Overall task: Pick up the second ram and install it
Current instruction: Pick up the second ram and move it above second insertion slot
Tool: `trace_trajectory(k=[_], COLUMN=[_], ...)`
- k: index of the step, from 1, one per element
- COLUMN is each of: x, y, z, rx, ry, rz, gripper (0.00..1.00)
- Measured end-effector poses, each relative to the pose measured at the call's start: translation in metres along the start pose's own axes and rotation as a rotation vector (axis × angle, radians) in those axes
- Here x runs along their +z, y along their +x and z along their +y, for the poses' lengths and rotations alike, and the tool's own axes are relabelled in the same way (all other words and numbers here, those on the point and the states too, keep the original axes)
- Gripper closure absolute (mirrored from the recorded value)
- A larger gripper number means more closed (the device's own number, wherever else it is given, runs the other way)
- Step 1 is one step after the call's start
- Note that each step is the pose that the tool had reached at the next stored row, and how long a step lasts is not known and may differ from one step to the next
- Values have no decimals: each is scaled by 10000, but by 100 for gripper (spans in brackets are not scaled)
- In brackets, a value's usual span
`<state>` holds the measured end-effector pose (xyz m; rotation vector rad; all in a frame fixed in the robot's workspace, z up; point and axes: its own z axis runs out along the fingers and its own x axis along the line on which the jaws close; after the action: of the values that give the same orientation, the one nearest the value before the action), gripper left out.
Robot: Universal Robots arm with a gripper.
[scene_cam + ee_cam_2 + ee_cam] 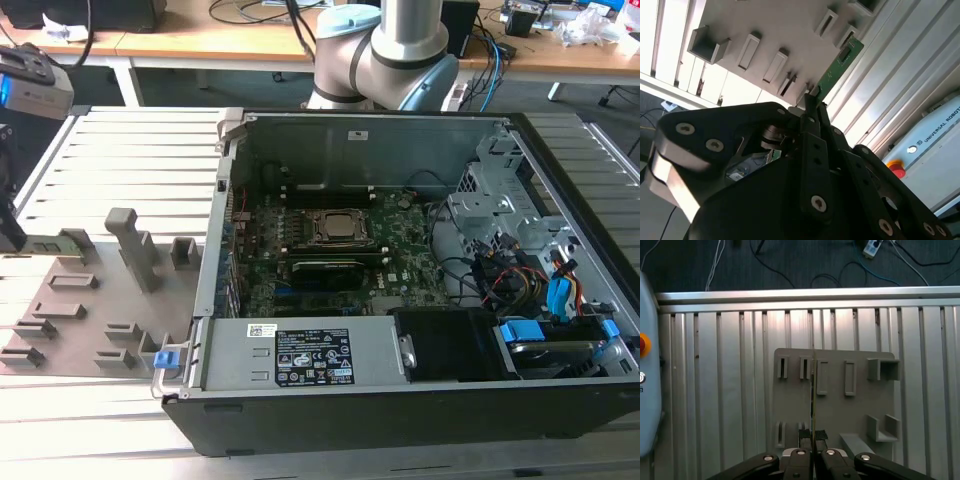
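Pick-up step: claw [813, 435] pinching second ram [838, 67] over grey holder tray [860, 405] on desk [715, 390]. Install not done; likely needs careful alignment over motherboard [405, 265].

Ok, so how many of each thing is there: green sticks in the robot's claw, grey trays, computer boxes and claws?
Green ram stick in the gripper: 1
Grey tray: 1
Open computer case: 1
Gripper: 1
Total: 4
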<state>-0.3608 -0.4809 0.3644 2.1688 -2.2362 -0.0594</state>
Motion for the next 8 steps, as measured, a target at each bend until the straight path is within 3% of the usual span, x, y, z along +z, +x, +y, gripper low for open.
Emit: trace_trajectory(k=[8], x=[-188], y=[-4], z=[8], rx=[0], ry=[0], rz=[0], gripper=[86])
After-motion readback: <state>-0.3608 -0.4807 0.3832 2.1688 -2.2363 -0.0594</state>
